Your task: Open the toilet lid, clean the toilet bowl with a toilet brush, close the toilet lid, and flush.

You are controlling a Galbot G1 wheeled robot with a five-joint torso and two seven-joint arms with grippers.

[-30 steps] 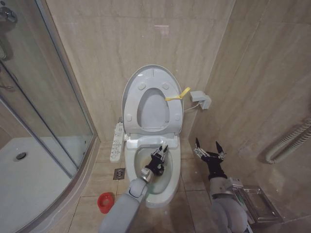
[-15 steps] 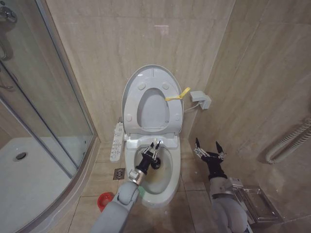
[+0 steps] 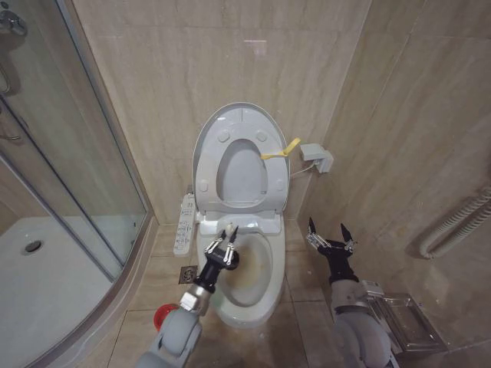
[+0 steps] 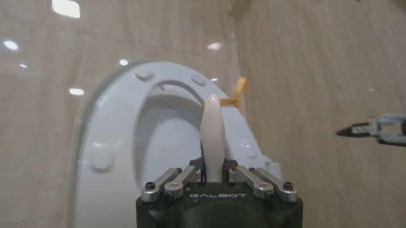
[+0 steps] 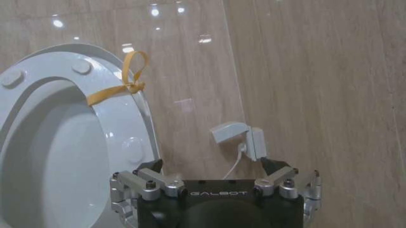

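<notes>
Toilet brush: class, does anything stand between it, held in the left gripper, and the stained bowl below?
Nothing visible does. The toilet lid stands raised against the wall, so the toilet bowl lies open. The left gripper holds the toilet brush above the bowl's left rim. The right gripper hangs beside the toilet.

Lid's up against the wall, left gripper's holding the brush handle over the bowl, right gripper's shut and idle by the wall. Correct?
Not quite: the right gripper is open, its fingers spread apart, as the head view shows. The rest holds: the glossy white oval toilet lid is up against the wall, and the left gripper holds the thin white toilet brush handle over the stained white ceramic toilet bowl.
</notes>
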